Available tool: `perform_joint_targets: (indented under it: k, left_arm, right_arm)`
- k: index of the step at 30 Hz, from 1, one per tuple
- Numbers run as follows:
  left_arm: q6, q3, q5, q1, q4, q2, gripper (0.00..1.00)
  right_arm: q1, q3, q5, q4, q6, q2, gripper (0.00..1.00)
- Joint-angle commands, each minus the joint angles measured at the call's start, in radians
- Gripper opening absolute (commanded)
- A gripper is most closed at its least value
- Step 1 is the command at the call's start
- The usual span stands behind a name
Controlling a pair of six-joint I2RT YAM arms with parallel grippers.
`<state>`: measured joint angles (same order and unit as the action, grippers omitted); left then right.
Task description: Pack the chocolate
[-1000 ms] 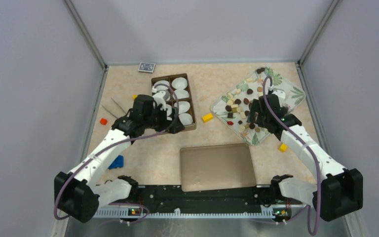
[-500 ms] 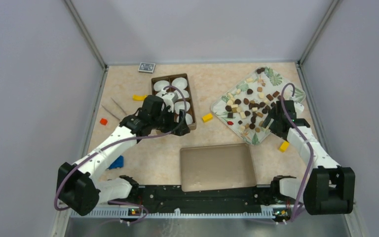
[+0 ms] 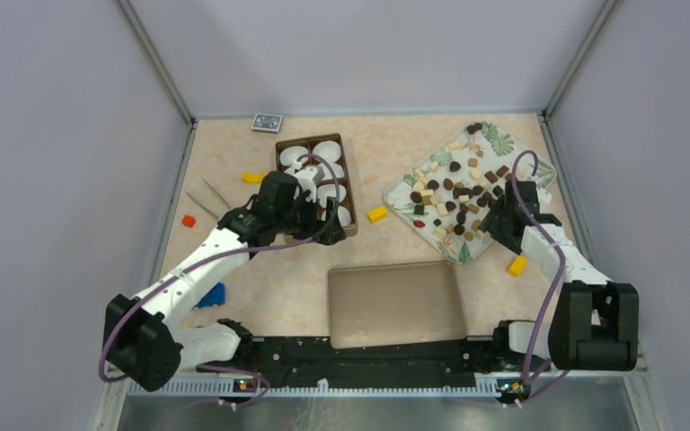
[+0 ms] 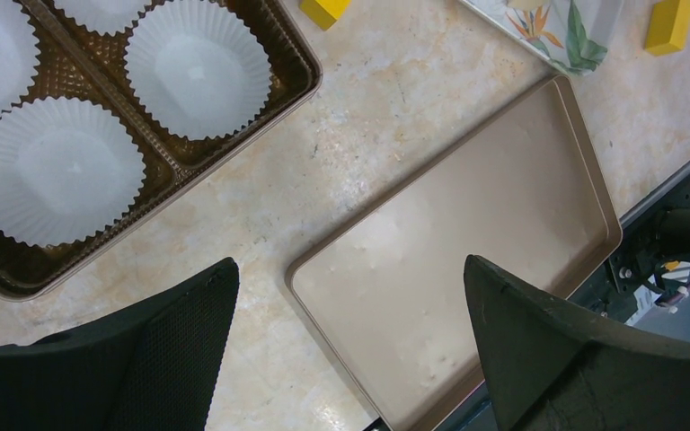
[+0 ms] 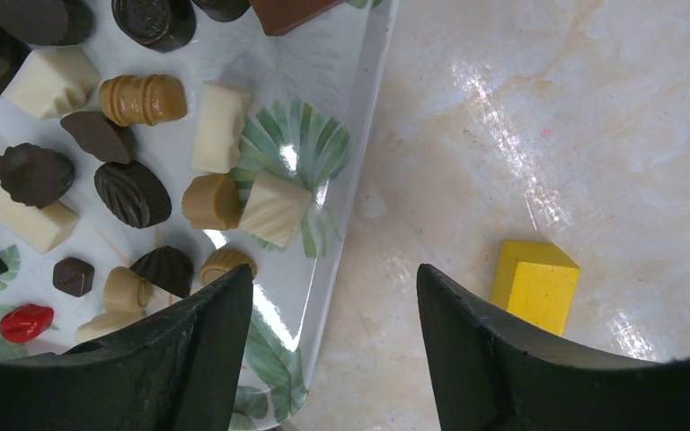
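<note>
Across the counter (image 3: pixel 296 278), the 2 arms have shifted: the left tool (image 4: pixel 350 262), spread wide, hangs over the near edge of the cup box (image 4: pixel 298 81), whose visible cups are empty. The right tool (image 5: pixel 332 274) has drawn back to the tray (image 5: pixel 350 81) rim, jaws apart, pinching nothing. On that tray the chocolate (image 5: pixel 135 193) stays scattered, so a fresh pick seems due; a yellow block (image 5: pixel 534 285) crowds its outer edge.

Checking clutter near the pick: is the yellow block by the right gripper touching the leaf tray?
Apart. The right wrist view shows a strip of bare tabletop between the yellow block and the tray rim.
</note>
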<state>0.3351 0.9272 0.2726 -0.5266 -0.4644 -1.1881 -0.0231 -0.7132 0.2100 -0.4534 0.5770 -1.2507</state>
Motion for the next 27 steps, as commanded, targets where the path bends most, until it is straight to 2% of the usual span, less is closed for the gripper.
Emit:
perform_joint_targets:
  k: [1,9,20,27]
  left_arm:
    - [0.001,0.073,0.023,-0.014,0.056,-0.030,0.99]
    - [-0.005,0.127,0.025,-0.042,0.068,-0.093,0.99]
    - [-0.001,0.118,0.010,-0.046,0.069,-0.083,0.99]
    - [-0.001,0.115,0.007,-0.047,0.069,-0.080,0.99]
  right_arm:
    - [-0.006,-0.002,0.018,0.045,-0.004,-0.029,0.66]
    - [-0.007,-0.053,0.050,0.074,-0.009,-0.110,0.57]
    - [-0.032,-0.085,0.063,0.129,-0.017,-0.228,0.33]
    - [-0.035,-0.080,0.066,0.142,-0.042,-0.252,0.25]
